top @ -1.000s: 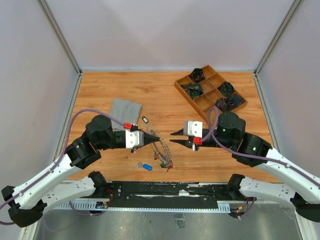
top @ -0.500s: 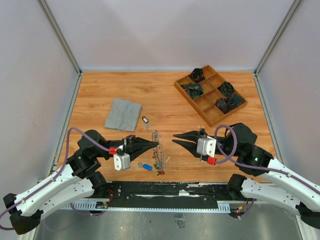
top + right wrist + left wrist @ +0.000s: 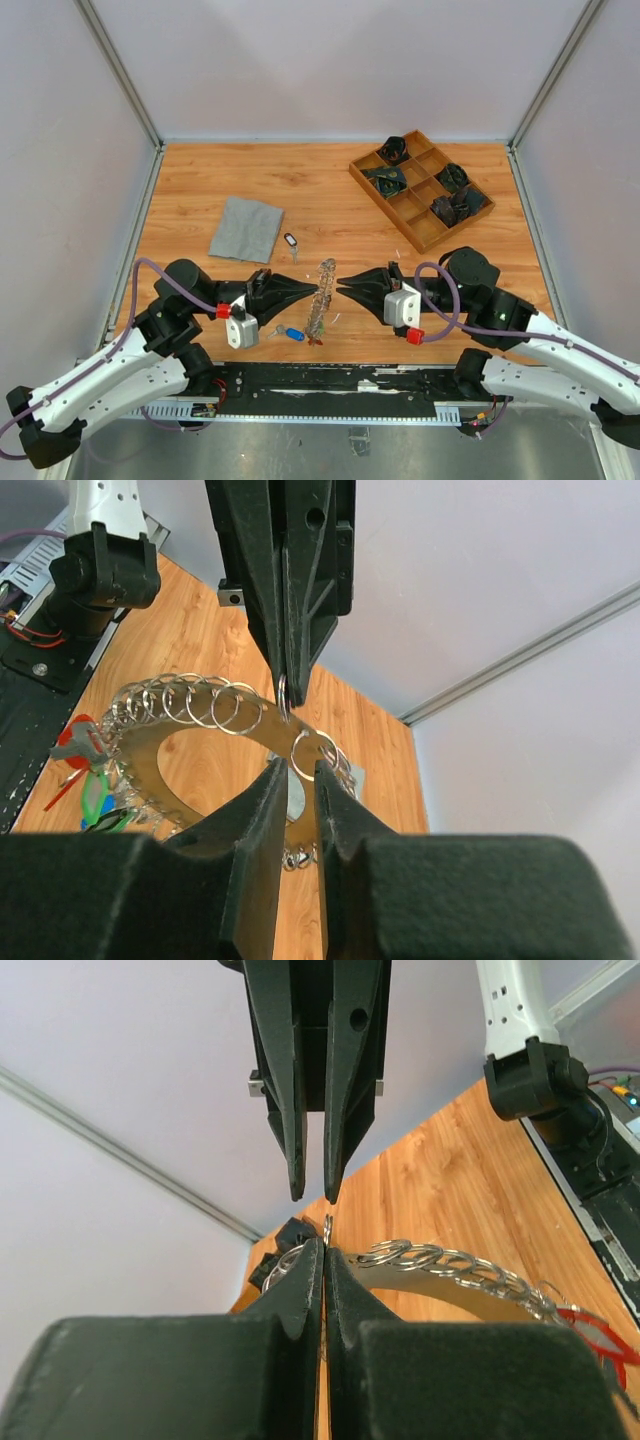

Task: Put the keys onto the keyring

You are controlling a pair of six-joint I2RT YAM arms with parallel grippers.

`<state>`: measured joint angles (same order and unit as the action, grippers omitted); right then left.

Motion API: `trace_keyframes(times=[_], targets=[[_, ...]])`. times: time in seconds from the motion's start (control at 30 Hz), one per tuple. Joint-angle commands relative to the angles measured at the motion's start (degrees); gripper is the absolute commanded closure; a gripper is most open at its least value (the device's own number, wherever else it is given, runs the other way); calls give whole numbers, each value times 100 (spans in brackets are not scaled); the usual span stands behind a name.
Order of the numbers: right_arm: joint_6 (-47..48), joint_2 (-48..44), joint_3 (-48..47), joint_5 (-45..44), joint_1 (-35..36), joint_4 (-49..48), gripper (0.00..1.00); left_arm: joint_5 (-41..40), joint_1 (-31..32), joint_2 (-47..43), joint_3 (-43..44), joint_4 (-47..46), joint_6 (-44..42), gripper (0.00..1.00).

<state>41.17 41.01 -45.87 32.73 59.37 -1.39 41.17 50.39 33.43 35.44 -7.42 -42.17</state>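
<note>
Keyring (image 3: 322,300): silver band of small rings (image 3: 215,705) (red tag (image 3: 70,740) dangling), clamped in left end effector (image 3: 312,288); right end effector (image 3: 340,283): part open, holding nothing.

The keyring (image 3: 135,752) is bright polished metal with smooth plastic tags (image 3: 68,742). The counter (image 3: 330,190) and tray (image 3: 384,208) are low-sheen wood, the cloth (image 3: 246,228) matt grey fabric, and the left hand (image 3: 324,1252) and right hand (image 3: 301,770) matt black plastic.

The keyring (image 3: 321,300) blocks the narrow gap between left hand (image 3: 312,288) and right hand (image 3: 342,284); open table (image 3: 330,195) behind.
</note>
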Motion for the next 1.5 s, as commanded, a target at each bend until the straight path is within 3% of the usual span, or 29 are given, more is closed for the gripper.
trace_keyframes(times=[0.0, 0.2, 0.63, 1.2, 1.37, 1.47], targets=[[273, 175, -336, -329, 362, 177, 82, -96, 32, 58, 345, 91, -321, 100], [450, 389, -417, -918, 783, 174, 82, -170, 32, 133, 517, 462, -528, 100], [506, 678, -547, -1345, 900, 223, 77, -151, 32, 129, 644, 794, -738, 99], [378, 891, -673, -1326, 988, 307, 88, -141, 32, 234, 734, 883, -722, 100], [348, 977, -731, -1505, 997, 360, 99, -146, 32, 221, 756, 894, -697, 99], [332, 966, -789, -1679, 993, 455, 100, -195, 32, 216, 763, 865, -569, 99]])
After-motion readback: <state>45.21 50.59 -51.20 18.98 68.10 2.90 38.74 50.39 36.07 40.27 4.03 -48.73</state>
